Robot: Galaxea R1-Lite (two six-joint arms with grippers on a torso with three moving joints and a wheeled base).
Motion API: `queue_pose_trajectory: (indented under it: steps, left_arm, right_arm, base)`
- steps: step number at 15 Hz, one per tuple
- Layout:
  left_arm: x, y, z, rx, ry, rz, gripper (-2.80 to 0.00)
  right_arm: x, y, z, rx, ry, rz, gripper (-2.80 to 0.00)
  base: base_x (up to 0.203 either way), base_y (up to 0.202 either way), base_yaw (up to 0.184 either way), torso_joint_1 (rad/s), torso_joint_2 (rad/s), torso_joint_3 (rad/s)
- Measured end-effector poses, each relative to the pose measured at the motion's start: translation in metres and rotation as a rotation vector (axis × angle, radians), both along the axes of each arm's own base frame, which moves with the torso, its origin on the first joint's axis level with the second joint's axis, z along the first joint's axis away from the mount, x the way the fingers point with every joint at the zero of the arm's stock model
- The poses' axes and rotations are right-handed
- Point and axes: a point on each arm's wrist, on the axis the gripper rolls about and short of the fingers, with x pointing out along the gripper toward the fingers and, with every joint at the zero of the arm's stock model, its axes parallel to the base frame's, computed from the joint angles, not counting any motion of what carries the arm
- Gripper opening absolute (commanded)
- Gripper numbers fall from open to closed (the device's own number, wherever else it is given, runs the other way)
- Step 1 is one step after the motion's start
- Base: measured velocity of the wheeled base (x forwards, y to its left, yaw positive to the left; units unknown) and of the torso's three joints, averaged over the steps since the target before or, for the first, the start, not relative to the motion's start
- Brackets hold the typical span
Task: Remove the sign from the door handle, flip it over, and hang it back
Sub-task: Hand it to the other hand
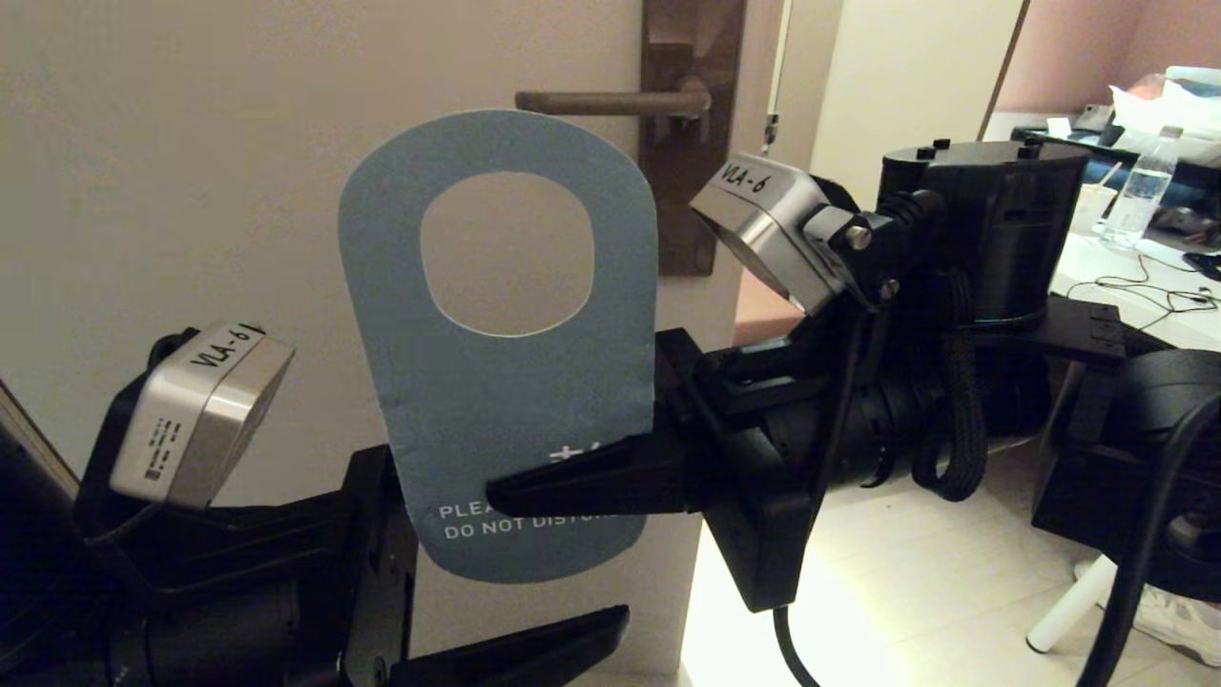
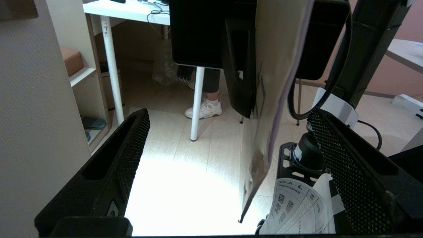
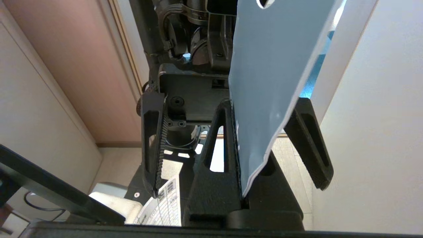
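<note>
Below the door handle and clear of it, the sign stands upright in mid-air, grey-blue "DO NOT DISTURB" face toward the robot, oval hole up top. Right gripper comes in from the right and is clenched on the sign's lower part, one finger across the printed face. Down at near left, the left gripper sits just under the card, fingers spread wide, with the sign's bottom edge hanging between them and touching neither. Far right, a white desk carries a water bottle.
</note>
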Motion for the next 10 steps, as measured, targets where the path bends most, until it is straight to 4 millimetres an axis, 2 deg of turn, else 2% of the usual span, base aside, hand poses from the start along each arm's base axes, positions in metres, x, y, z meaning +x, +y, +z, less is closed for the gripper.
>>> queue_pose_trajectory:
  steps: [10]
  left_arm:
    - [-0.0023, -0.0001, -0.0021, 0.006, 0.002, -0.008, 0.00]
  right_arm:
    - [-0.0023, 0.0014, -0.0027, -0.007, 0.003, 0.008, -2.80]
  base:
    - [0.000, 0.000, 0.000, 0.000, 0.00, 0.000]
